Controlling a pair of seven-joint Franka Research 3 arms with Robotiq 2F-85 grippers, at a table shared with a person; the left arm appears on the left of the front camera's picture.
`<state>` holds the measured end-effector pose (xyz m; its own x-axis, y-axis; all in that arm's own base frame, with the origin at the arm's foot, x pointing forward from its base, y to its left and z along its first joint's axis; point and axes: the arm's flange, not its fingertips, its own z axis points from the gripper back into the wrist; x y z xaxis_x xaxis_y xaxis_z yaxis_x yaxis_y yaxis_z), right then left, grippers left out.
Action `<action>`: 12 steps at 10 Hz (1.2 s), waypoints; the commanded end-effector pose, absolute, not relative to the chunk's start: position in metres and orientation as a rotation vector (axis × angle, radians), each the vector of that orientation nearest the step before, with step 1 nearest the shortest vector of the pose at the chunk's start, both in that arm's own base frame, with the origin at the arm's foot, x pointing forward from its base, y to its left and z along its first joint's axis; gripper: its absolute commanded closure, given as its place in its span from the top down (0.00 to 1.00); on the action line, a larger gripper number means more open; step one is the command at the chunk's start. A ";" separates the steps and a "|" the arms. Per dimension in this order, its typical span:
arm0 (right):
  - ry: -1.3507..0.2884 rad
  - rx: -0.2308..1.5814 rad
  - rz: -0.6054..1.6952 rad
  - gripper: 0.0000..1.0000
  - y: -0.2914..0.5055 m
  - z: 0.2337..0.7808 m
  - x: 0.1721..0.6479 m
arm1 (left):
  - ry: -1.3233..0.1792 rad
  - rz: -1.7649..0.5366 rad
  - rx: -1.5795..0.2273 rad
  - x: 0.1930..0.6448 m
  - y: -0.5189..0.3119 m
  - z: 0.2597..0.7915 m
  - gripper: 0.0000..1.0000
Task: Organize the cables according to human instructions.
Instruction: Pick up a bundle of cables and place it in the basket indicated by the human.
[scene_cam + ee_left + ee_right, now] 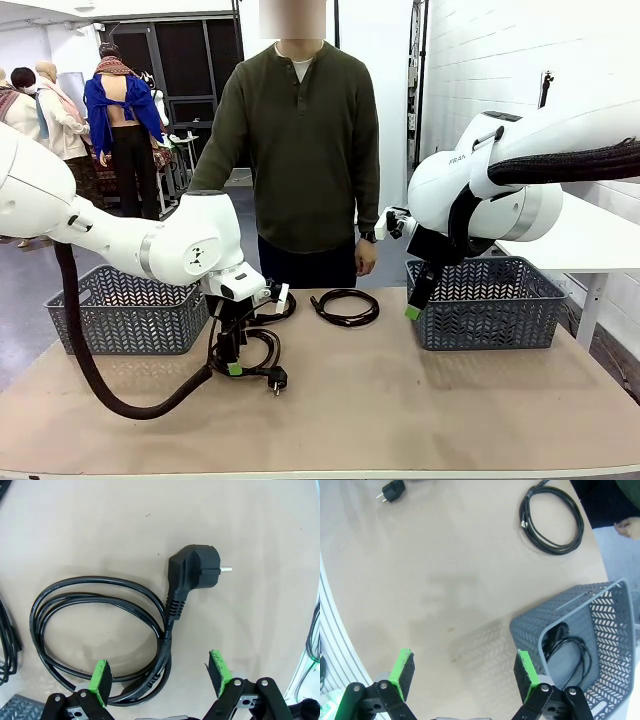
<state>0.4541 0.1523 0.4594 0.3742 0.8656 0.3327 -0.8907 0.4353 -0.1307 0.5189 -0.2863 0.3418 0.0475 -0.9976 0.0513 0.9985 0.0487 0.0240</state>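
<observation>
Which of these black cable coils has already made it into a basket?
The coil inside the grey basket on the robot's right. The mid-table coil and the coil under the left gripper lie on the tabletop.

Robotics lab; white robot arms (190,250); papered worktable (420,400); brick wall (470,70)

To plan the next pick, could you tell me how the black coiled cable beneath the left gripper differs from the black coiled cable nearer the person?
The gripper-side cable lies under the left gripper's open fingers; the person-side cable lies free. The first's bulky black plug sticks out sideways; the second is a tidier round coil. Both are thin and black.
</observation>
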 end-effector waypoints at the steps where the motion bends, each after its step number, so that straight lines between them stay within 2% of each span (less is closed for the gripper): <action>1: -0.379 0.071 1.122 1.00 0.152 0.459 0.454 | -0.038 -1.482 0.008 0.523 -0.289 0.337 1.00; 10: -0.379 0.071 1.122 1.00 0.152 0.459 0.454 | 0.015 -1.487 -0.014 0.533 -0.288 0.312 1.00; 11: -0.379 0.071 1.122 1.00 0.152 0.459 0.454 | 0.017 -1.491 -0.011 0.533 -0.288 0.311 0.90; 12: -0.379 0.071 1.122 1.00 0.152 0.459 0.454 | 0.012 -1.495 -0.014 0.534 -0.288 0.310 0.73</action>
